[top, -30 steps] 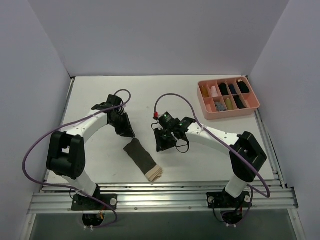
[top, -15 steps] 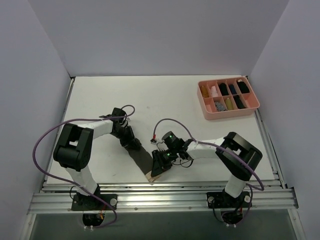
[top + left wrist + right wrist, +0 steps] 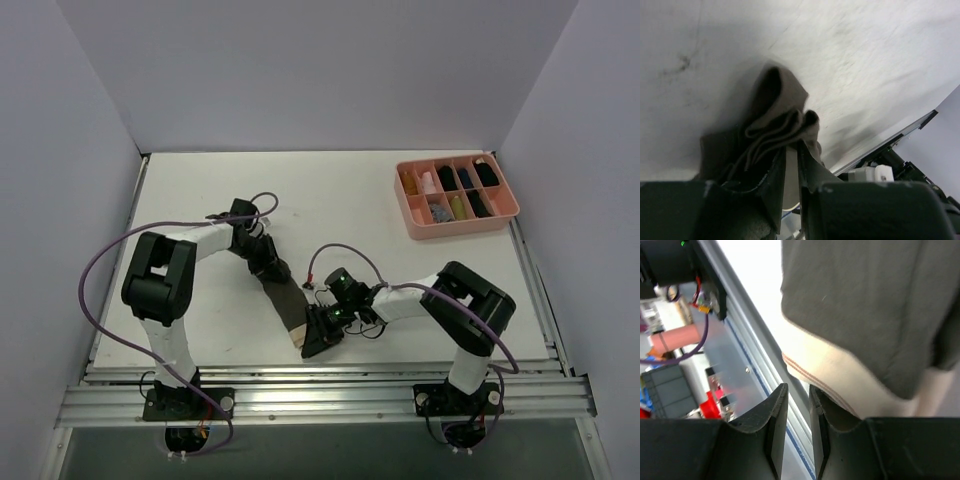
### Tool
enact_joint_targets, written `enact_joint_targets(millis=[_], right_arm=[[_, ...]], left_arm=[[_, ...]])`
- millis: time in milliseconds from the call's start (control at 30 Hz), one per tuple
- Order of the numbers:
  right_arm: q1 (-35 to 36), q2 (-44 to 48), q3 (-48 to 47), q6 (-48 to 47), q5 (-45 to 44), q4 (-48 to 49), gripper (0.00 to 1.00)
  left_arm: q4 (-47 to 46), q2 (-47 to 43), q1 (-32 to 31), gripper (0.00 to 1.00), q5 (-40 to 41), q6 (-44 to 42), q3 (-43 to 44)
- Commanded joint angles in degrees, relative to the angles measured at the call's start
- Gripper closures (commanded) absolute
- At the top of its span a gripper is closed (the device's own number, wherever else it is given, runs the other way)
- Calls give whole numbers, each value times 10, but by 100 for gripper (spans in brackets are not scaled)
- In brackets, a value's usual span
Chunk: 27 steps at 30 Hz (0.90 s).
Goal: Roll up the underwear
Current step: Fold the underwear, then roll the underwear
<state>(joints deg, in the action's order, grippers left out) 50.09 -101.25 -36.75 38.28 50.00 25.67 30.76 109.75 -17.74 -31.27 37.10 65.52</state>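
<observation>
Pinches bunched underwear [image 3: 782,120] in the left gripper [image 3: 792,147]; holds the right gripper [image 3: 797,392] partly open, tan waistband [image 3: 850,385] just ahead-right of its tips, over the bench [image 3: 200,190].

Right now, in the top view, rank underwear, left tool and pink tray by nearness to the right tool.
1. underwear, at the right tool, near edge.
2. left tool, farther back-left.
3. pink tray, far right corner.
</observation>
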Motion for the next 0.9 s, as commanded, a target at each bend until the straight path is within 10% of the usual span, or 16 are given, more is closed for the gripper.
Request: enact_joint_targets(millis=[0,400,867], right_arm=[[-2,31,-58,-30,-61,-85,80],[-35,-40,-214,-93,-85,-202,78],[-37,-117,-220,-120,-56,-181,78]], left_arm=[[-5,-6,5,76,25,-34,65],[112,-46,15,69,110,-34,126],[26,35,38,74,106,-5,82]])
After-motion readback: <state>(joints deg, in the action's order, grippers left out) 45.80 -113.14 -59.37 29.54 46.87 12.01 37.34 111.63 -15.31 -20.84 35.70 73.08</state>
